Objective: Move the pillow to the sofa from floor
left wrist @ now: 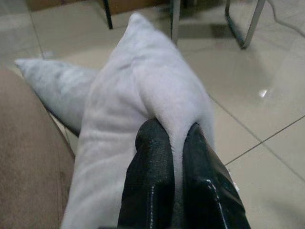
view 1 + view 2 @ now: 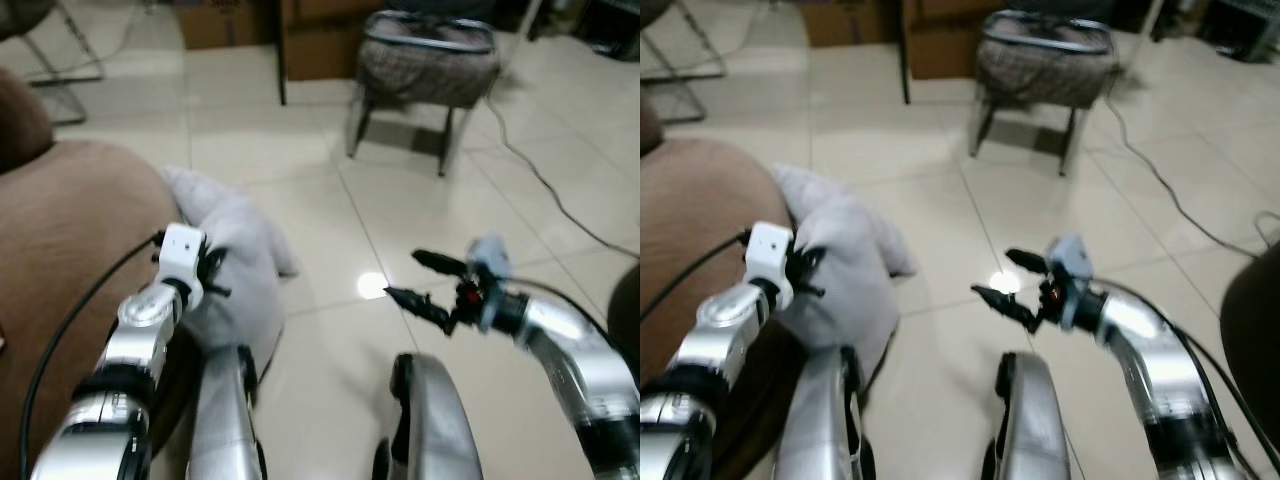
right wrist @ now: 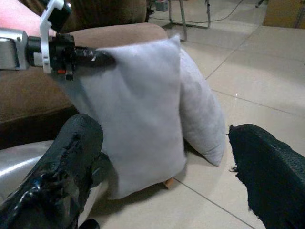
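Left eye view, floor (image 2: 330,215): glossy cream tiles, a padded stool (image 2: 425,60) at the back.
Sofa (image 2: 60,250): brown, on the robot's left.
Pillow (image 2: 235,265): pale grey, plush, hanging against the sofa's edge.
Left hand (image 1: 172,143): pinched on the pillow's edge.
Right hand (image 2: 418,280): fingers apart, holding nothing, above the tiles.

A home living room: a brown sofa (image 2: 60,260), cream tiled floor (image 2: 420,230), a padded stool (image 2: 425,60) and cardboard boxes (image 2: 225,22).

Sofa (image 2: 60,250) cut off at left
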Motion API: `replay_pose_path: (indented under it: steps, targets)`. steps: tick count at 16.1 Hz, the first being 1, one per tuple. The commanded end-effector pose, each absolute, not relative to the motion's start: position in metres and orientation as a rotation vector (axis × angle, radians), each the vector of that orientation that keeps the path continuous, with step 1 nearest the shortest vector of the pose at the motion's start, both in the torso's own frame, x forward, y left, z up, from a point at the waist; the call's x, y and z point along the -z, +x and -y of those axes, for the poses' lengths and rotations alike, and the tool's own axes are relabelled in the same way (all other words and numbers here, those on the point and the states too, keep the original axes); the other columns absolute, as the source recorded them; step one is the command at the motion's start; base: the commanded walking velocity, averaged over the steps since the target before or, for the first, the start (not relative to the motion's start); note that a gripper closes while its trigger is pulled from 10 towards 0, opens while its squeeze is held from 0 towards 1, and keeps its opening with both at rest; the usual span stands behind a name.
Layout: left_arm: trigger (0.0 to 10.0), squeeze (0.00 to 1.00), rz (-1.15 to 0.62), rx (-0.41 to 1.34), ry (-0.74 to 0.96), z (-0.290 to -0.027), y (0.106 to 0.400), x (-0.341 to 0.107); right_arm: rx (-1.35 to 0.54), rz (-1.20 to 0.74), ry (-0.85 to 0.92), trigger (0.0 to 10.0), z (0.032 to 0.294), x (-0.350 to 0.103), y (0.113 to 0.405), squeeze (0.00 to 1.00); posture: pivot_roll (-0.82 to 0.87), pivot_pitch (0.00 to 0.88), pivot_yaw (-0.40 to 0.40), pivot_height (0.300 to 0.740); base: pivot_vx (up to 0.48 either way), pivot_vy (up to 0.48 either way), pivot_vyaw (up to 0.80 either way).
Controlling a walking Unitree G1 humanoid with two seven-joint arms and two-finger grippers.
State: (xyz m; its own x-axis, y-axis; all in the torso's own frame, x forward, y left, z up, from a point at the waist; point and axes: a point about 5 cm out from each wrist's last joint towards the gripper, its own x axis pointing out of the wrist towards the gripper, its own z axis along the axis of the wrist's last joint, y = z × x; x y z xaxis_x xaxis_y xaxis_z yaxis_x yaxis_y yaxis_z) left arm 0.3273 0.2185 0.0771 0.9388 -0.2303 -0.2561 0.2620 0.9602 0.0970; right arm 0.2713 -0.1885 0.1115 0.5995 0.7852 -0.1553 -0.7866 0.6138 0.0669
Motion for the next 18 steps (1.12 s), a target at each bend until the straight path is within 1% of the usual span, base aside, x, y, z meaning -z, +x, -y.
replay_pose_path:
  steps: [1, 2, 4, 6, 7, 8, 9, 10, 11, 13, 15, 16, 18]
  targets:
    - [0.0, 0.0, -0.115, 0.292, 0.091, -0.208, 0.333, -0.109, -0.835, -0.099, 0.007, 10.0, 0.19, -0.129, 0.268, 0.0, 0.01, 0.0, 0.014, 0.506, 0.0, 0.0, 0.0]
    - [0.0, 0.0, -0.064, 0.315, 0.062, -0.204, 0.329, -0.125, -0.77, -0.067, 0.039, 10.0, 0.185, -0.139, 0.268, 0.0, 0.01, 0.0, 0.018, 0.506, 0.0, 0.0, 0.0]
    - [0.0, 0.0, 0.015, 0.308, 0.041, -0.202, 0.322, -0.154, -0.694, -0.01, 0.06, 10.0, 0.174, -0.152, 0.27, 0.0, 0.01, 0.0, 0.028, 0.506, 0.0, 0.0, 0.0]
    - [0.0, 0.0, 0.053, 0.281, 0.049, -0.203, 0.313, -0.169, -0.615, 0.013, 0.054, 10.0, 0.171, -0.159, 0.271, 0.0, 0.02, 0.0, 0.024, 0.506, 0.0, 0.0, 0.0]
    - [0.0, 0.0, 0.067, 0.251, 0.072, -0.204, 0.31, -0.172, -0.54, 0.02, 0.069, 10.0, 0.173, -0.159, 0.274, 0.0, 0.02, 0.0, 0.024, 0.506, 0.0, 0.0, 0.0]
    - [8.8, 0.0, 0.106, 0.171, 0.07, -0.206, 0.303, -0.178, -0.384, 0.006, 0.083, 10.0, 0.175, -0.157, 0.277, 0.0, 0.02, 0.0, 0.026, 0.516, 0.0, 0.0, 0.0]
    - [10.0, 0.0, 0.124, 0.136, 0.042, -0.202, 0.297, -0.184, -0.325, 0.0, 0.088, 10.0, 0.174, -0.156, 0.276, 0.0, 0.02, 0.0, 0.028, 0.526, 0.0, 0.0, 0.0]
    - [10.0, 0.0, 0.138, 0.144, 0.035, -0.199, 0.295, -0.186, -0.325, 0.003, 0.089, 10.0, 0.172, -0.157, 0.275, 0.0, 0.02, 0.0, 0.029, 0.531, 0.0, 0.0, 0.0]
    - [10.0, 0.0, 0.166, 0.157, 0.046, -0.189, 0.29, -0.193, -0.329, 0.003, 0.075, 10.0, 0.165, -0.16, 0.272, 0.0, 0.02, 0.0, 0.029, 0.541, 0.0, 0.0, 0.0]
    - [10.0, 0.0, 0.15, 0.182, 0.055, -0.179, 0.287, -0.191, -0.313, 0.006, 0.052, 10.0, 0.161, -0.162, 0.27, 0.0, 0.02, 0.0, 0.028, 0.556, 0.0, 0.0, 0.0]
    - [10.0, 0.0, 0.128, 0.151, 0.093, -0.178, 0.289, -0.188, -0.291, 0.005, 0.053, 10.0, 0.161, -0.162, 0.27, 0.0, 0.02, 0.0, 0.025, 0.571, 0.0, 0.0, 0.0]
    - [10.0, 0.0, 0.116, 0.111, 0.099, -0.182, 0.291, -0.189, -0.279, 0.001, 0.044, 10.0, 0.163, -0.163, 0.272, 0.0, 0.02, 0.0, 0.02, 0.581, 0.0, 0.0, 0.0]
    - [10.0, 0.0, 0.106, 0.088, 0.103, -0.186, 0.29, -0.189, -0.266, -0.013, 0.032, 10.0, 0.165, -0.163, 0.274, 0.0, 0.02, 0.0, 0.015, 0.596, 0.0, 0.0, 0.0]
